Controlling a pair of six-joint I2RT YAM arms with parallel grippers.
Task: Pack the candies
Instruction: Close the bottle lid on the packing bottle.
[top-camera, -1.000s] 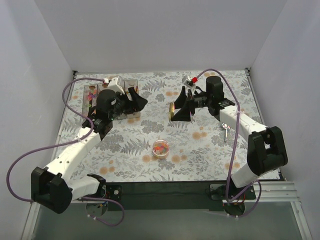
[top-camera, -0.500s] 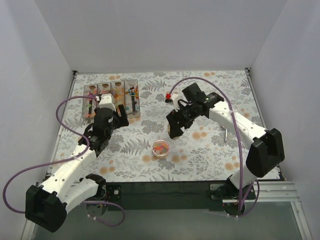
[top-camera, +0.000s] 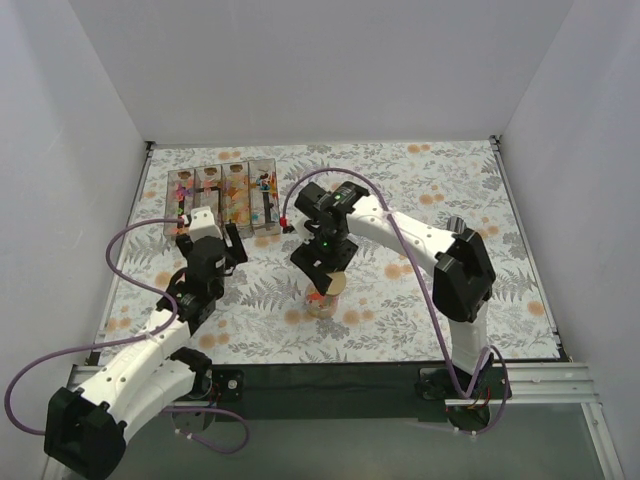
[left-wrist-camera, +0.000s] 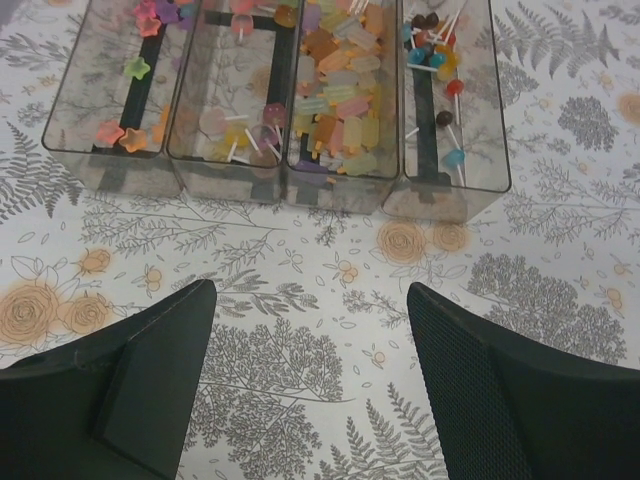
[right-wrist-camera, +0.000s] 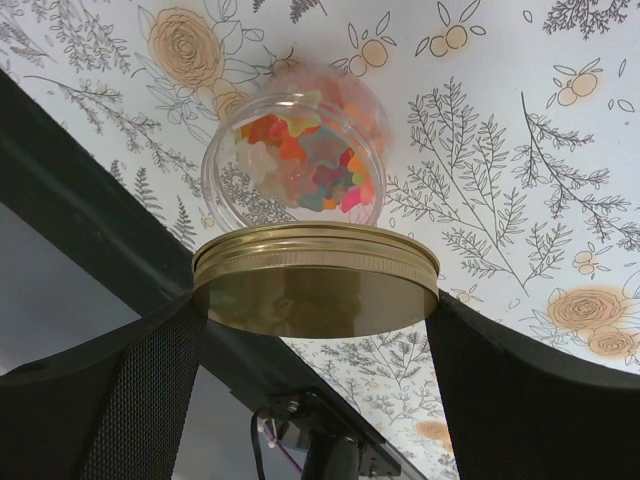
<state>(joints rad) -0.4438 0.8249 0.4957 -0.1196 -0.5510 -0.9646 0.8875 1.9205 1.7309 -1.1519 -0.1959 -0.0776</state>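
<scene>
A small clear jar (right-wrist-camera: 290, 160) holds the candies (right-wrist-camera: 305, 165), orange, red, pink and yellow. In the top view the jar (top-camera: 322, 300) stands near the table's middle front. My right gripper (right-wrist-camera: 315, 300) is shut on a gold metal lid (right-wrist-camera: 315, 285) and holds it just above the jar; in the top view the gripper (top-camera: 325, 270) hangs over the jar and hides part of it. My left gripper (left-wrist-camera: 310, 310) is open and empty above the cloth, short of the clear bins (left-wrist-camera: 280, 90). It also shows in the top view (top-camera: 205, 250).
Several clear bins (top-camera: 222, 190) of assorted sweets and lollipops stand at the back left. The tablecloth (top-camera: 400, 300) has a fern and orange flower print. White walls close the back and sides. A black rail (top-camera: 330, 380) runs along the table's near edge.
My right arm moved toward the near edge with the gold lid and now holds it over the jar. My left arm drew back from the bins toward the near edge.
</scene>
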